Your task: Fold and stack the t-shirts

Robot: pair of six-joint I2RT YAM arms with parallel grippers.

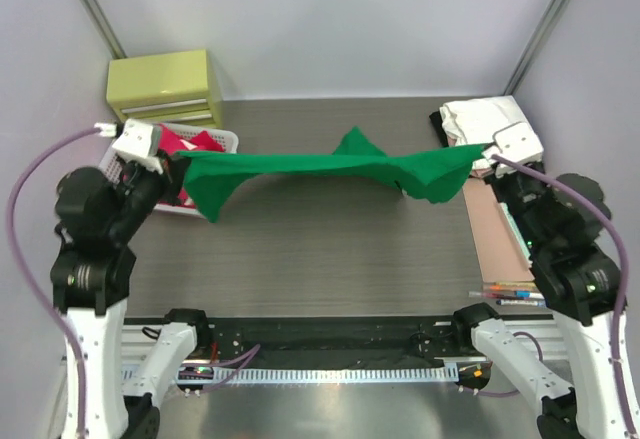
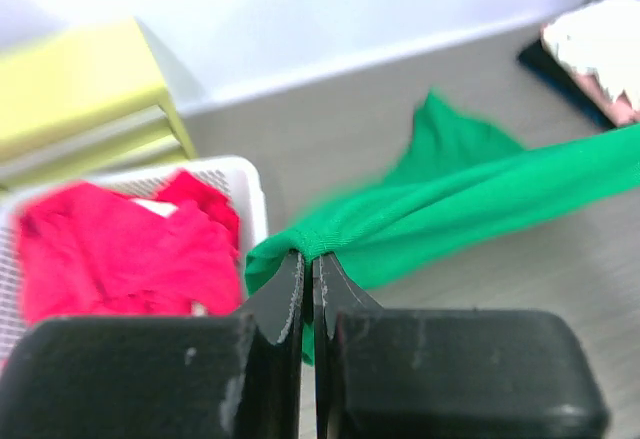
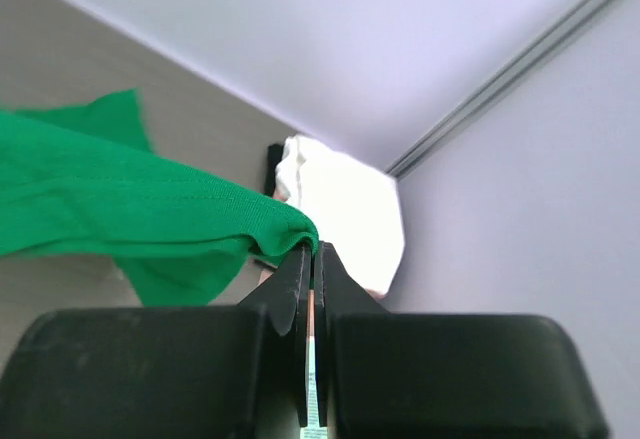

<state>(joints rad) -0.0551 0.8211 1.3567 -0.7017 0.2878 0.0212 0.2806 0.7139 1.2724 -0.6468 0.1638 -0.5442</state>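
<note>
Near the right end of the table's (image 1: 320, 259) near edge, a few pens (image 1: 505, 292) lie side by side. Just beyond them a flat pinkish board (image 1: 488, 227) runs along the right edge.

Further in, a bright green t-shirt (image 1: 320, 164) is stretched between the two arms, running left to right above the middle of the table. The left gripper (image 2: 308, 259), close to the left edge, is pinched tight on one bunched end of the cloth, its jaws almost meeting. The right gripper (image 3: 312, 249), close to the right edge, is clamped the same way on the opposite hemmed end. The shirt is pulled taut along its top line. Loose folds hang down near each gripper, and a small peak of cloth rises at the middle on the far side.

Beside the left gripper, a white slatted basket (image 1: 228, 137) sits by the left edge with red t-shirts (image 2: 110, 249) crumpled inside.

In the far left corner stands a yellow-green drawer box (image 1: 165, 84). In the far right corner is a stack of folded white cloth (image 1: 480, 117), with something dark beneath it.
</note>
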